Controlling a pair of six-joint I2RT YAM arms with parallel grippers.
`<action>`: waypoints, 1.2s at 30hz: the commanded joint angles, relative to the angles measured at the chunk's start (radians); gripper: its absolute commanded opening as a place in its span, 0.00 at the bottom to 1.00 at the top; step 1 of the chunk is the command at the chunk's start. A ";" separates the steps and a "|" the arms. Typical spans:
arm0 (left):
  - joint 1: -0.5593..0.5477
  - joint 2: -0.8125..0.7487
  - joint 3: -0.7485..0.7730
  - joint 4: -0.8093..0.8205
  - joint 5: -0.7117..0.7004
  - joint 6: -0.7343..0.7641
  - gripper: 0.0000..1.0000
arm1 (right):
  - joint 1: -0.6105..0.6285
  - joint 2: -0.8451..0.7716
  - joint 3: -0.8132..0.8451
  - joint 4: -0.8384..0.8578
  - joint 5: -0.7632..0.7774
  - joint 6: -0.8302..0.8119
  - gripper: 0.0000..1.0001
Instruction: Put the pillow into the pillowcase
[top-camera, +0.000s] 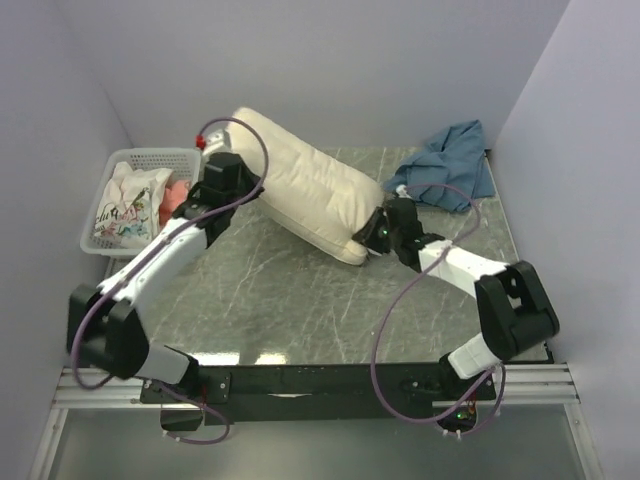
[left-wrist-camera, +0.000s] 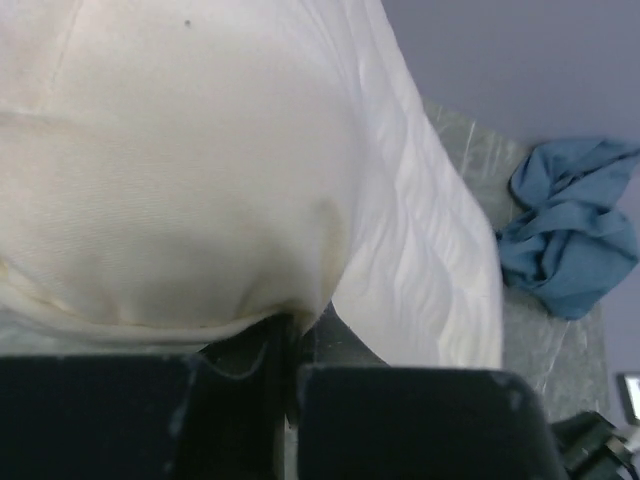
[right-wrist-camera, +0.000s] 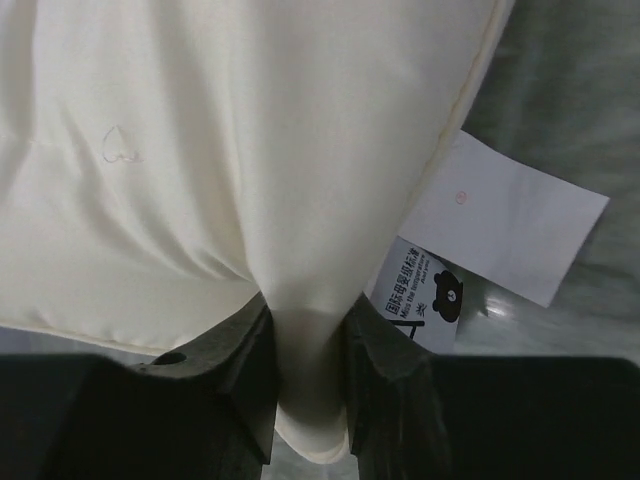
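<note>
The right gripper (right-wrist-camera: 308, 375) pinches a fold of the pillow (top-camera: 300, 185) at its near end; the left gripper (left-wrist-camera: 290, 365) is clamped on its left edge; the pillow stretches diagonally across the table (top-camera: 300, 300); the pillowcase (top-camera: 452, 165) lies crumpled just beyond, far right.

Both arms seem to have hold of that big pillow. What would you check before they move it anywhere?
1. Left gripper pinching the pillow: ok.
2. Right gripper clamped on a pillow fold: ok.
3. Pillowcase spread flat: not ok, it lies crumpled at the far right corner.
4. Pillowcase opening facing the pillow: cannot tell.
</note>
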 joint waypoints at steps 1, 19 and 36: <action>0.040 -0.209 -0.025 -0.030 -0.185 0.048 0.01 | 0.085 0.131 0.177 -0.022 -0.065 -0.035 0.29; 0.330 -0.490 -0.197 -0.219 -0.130 -0.056 0.39 | -0.090 0.030 0.381 -0.322 0.405 -0.206 0.76; 0.330 -0.545 -0.182 -0.248 -0.005 0.036 0.95 | -0.368 0.265 0.449 -0.079 0.333 -0.193 0.66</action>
